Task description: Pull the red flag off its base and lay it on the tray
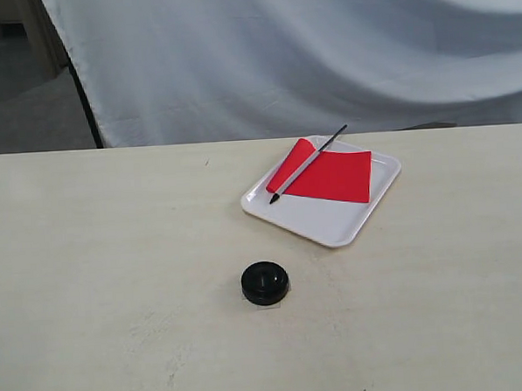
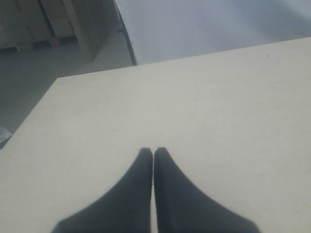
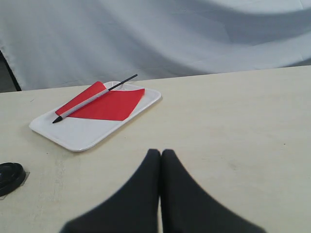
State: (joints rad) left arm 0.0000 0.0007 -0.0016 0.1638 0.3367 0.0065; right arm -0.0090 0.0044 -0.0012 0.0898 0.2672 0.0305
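Note:
The red flag (image 1: 330, 175) lies flat on the white tray (image 1: 319, 219), its black stick slanting across the cloth with the pointed tip toward the tray's near-left side. The right wrist view shows the same flag (image 3: 109, 105) on the tray (image 3: 82, 133). The round black base (image 1: 265, 282) stands alone on the table in front of the tray, its edge just showing as the base (image 3: 9, 177) in the right wrist view. No arm appears in the exterior view. My left gripper (image 2: 153, 151) is shut over bare table. My right gripper (image 3: 161, 153) is shut and empty, well short of the tray.
The pale table (image 1: 98, 257) ends at a back edge under a hanging white cloth (image 1: 306, 53). A dark pole (image 1: 85, 104) stands at the cloth's left side. The table's far left corner (image 2: 60, 80) shows in the left wrist view.

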